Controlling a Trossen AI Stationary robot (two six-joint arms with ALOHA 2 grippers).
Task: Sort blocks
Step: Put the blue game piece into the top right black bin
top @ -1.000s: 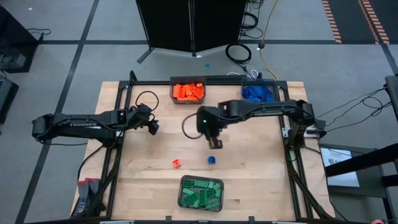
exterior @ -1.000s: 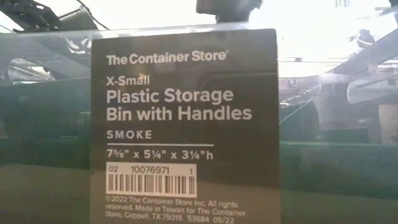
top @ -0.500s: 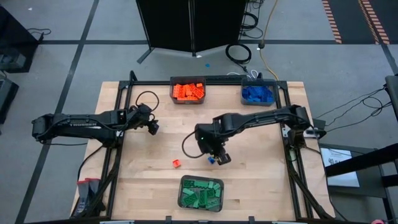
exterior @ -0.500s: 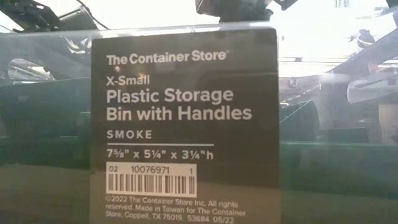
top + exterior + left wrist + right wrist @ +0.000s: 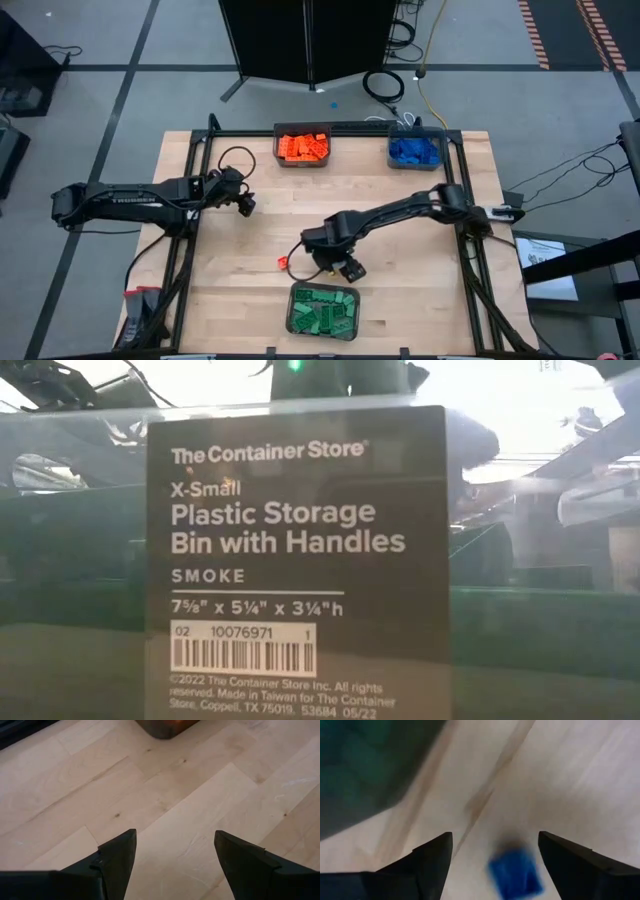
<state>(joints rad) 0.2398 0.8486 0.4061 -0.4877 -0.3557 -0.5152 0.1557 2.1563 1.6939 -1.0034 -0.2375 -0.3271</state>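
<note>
Blocks are nearly all sorted already: you have orange ones heaped in the bin (image 5: 302, 147) at the far edge of the bench (image 5: 260, 240), blue ones in the bin (image 5: 415, 152) beside it toward the right arm's side, and green ones filling the bin (image 5: 323, 310) at the near edge. 2 pieces lie loose on the wood. You can see 1 orange block (image 5: 283, 262) on the bare bench, just beside the right arm's wrist and apart from the green bin. The other is a blue block (image 5: 515, 872), blurred in the right wrist view, lying on the wood between the right claw's 2 fingers (image 5: 432, 860) and touching neither.

Your right claw (image 5: 343, 268) is low over the bench just above the green bin's far rim, with its fingers spread wide and gripping nothing. In the high view the arm covers the blue block.

Your left claw (image 5: 243, 203) waits over the left part of the bench, well away from the loose pieces. Its fingers (image 5: 117, 860) stand wide apart over bare wood, with a corner of the orange bin ahead of them.

The low view is filled by the green bin's wall and its label (image 5: 295, 560).
</note>
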